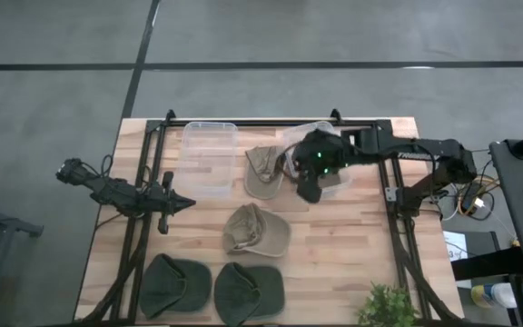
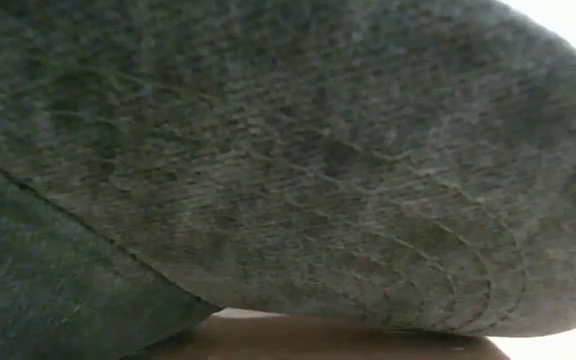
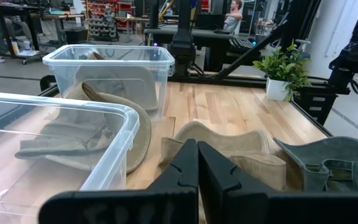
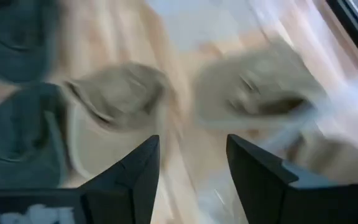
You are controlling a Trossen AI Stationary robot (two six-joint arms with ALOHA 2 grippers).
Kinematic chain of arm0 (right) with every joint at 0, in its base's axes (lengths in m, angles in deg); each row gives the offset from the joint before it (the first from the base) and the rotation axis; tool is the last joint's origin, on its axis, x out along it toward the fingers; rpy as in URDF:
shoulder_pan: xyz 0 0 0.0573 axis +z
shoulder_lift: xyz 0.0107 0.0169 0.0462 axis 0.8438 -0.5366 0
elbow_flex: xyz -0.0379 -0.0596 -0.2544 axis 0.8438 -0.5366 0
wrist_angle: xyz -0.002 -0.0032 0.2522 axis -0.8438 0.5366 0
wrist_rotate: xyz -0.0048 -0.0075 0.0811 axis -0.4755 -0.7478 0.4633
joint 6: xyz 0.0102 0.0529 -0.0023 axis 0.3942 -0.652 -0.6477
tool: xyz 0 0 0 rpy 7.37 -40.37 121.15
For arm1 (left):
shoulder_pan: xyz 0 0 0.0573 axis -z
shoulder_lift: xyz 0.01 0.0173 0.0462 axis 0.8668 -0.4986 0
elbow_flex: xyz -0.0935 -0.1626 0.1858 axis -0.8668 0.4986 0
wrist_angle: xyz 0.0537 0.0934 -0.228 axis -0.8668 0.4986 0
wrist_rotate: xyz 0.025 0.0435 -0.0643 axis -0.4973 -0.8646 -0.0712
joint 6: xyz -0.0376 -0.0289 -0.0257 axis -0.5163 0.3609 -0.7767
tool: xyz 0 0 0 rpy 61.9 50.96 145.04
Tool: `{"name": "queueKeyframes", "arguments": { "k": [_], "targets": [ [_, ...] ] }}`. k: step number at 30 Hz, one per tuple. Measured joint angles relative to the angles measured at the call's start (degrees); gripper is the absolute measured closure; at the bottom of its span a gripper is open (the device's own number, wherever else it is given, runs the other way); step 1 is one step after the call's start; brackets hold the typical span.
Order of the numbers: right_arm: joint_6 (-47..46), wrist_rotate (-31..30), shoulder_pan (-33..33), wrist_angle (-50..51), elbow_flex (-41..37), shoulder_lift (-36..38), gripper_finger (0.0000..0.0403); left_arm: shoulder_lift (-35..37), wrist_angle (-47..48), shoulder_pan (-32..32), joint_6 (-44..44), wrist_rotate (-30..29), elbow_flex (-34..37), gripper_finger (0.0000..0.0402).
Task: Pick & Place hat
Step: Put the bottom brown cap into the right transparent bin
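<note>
Two tan hats lie on the table: one (image 1: 263, 171) between two clear bins, one (image 1: 255, 229) at the middle. Two dark green hats (image 1: 175, 283) (image 1: 248, 291) rest flat near the near edge. My right gripper (image 1: 309, 188) hovers open over the right bin's near corner, beside the far tan hat. Its wrist view (image 4: 188, 168) is blurred and shows both tan hats (image 4: 120, 93) (image 4: 260, 93) beyond the fingers. My left gripper (image 1: 178, 203) waits shut at the table's left, fingers together (image 3: 197, 168). A green hat (image 2: 268, 150) fills the low view.
The left clear bin (image 1: 209, 156) and the right clear bin (image 1: 334, 186) stand at the far side; the right one (image 3: 110, 68) seems to hold something tan. A potted plant (image 1: 387, 307) sits at the near right corner. Bare wood lies right of the middle hat.
</note>
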Motion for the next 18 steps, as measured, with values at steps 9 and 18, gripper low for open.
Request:
{"name": "queueKeyframes", "arguments": {
  "k": [9,18],
  "targets": [
    [0.09,-0.14,9.02,-13.52,-1.34,0.00,0.0227,0.00,0.00,0.02,0.00,0.00,0.00,0.0401],
    [-3.05,-3.27,13.31,-25.29,-9.61,-1.11,0.0227,-0.02,0.02,0.00,0.00,0.00,0.00,0.0401]
  ]
}}
